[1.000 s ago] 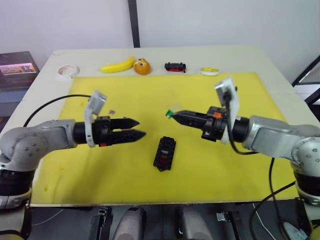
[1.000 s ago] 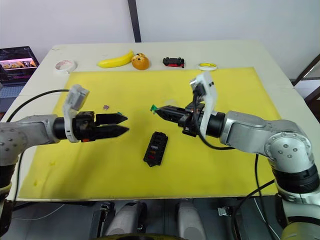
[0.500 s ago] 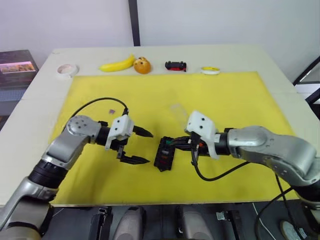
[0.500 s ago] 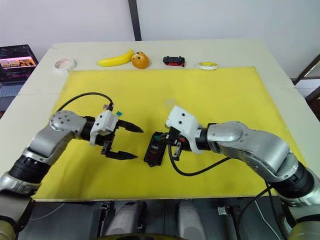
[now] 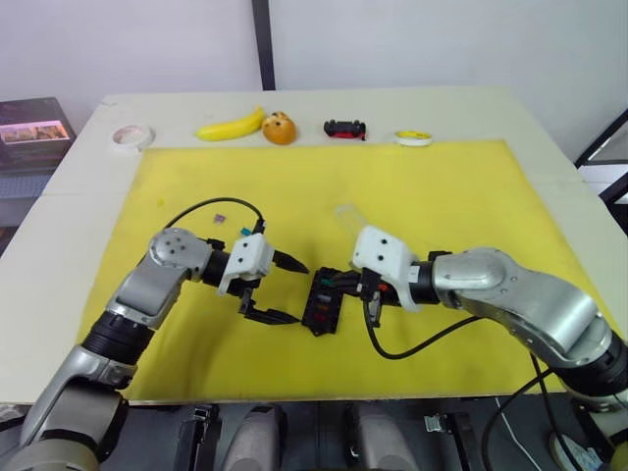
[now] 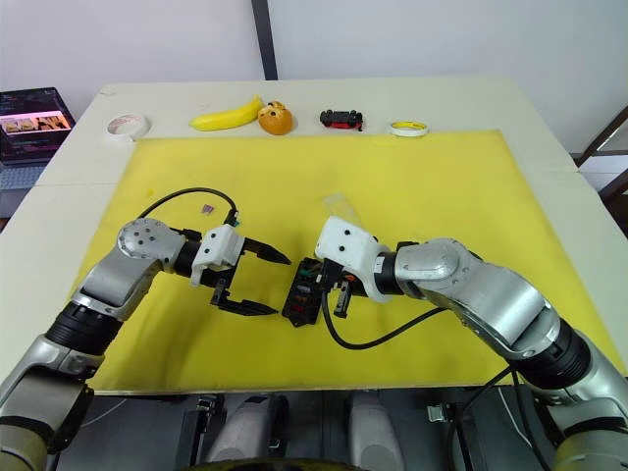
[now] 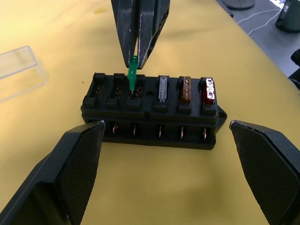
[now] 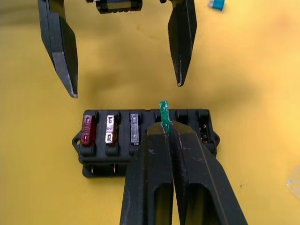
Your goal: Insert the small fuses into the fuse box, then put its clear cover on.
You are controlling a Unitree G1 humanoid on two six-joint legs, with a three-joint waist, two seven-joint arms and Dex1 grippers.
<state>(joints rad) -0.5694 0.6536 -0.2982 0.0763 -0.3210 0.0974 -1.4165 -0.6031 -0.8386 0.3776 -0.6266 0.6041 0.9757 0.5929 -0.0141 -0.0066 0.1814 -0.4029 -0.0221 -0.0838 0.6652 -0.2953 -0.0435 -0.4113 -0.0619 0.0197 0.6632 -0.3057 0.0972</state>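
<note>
The black fuse box lies on the yellow mat, with red, brown and grey small fuses seated in one row. My right gripper is shut on a green fuse, whose lower end touches a slot beside the grey one. My left gripper stands open just left of the box, its fingers either side of the near face without touching it. The clear cover lies flat behind the box. A purple fuse and a teal fuse lie loose on the mat.
Along the table's far edge sit a banana, an orange fruit, a black-and-red toy car, a white tape roll and a yellow-rimmed roll. The yellow mat covers most of the table.
Both arms have come down from above the mat to the fuse box. The right gripper brought the green fuse onto a slot. The left gripper has moved closer to the box, still open.
</note>
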